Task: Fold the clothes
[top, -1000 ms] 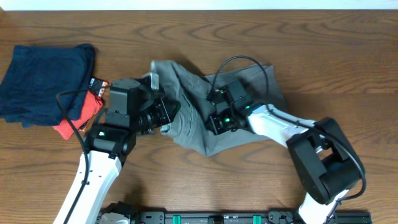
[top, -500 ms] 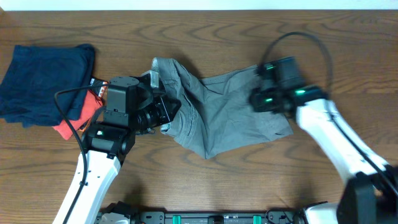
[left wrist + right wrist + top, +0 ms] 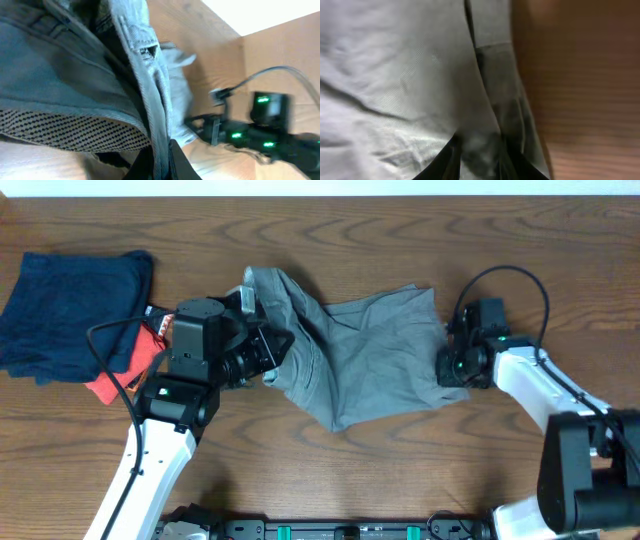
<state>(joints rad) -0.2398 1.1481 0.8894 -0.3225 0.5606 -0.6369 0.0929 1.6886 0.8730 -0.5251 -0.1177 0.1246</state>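
The grey shorts [image 3: 355, 355] lie spread across the table middle between my two arms. My left gripper [image 3: 268, 360] is shut on the shorts' left edge near the waistband; in the left wrist view [image 3: 159, 162] a fold of grey cloth [image 3: 145, 70] with patterned pale lining is pinched between the dark fingers. My right gripper [image 3: 447, 368] is at the shorts' right edge; in the right wrist view [image 3: 479, 160] the fingers close on a bunch of grey cloth [image 3: 410, 75].
A dark navy folded garment [image 3: 70, 310] lies at the far left, on top of a red-orange garment [image 3: 130, 365]. Bare wooden table [image 3: 400, 240] lies behind and in front of the shorts.
My right arm has moved from the shorts' middle out to the right, then settled lower at the right edge. The left gripper has held its place.
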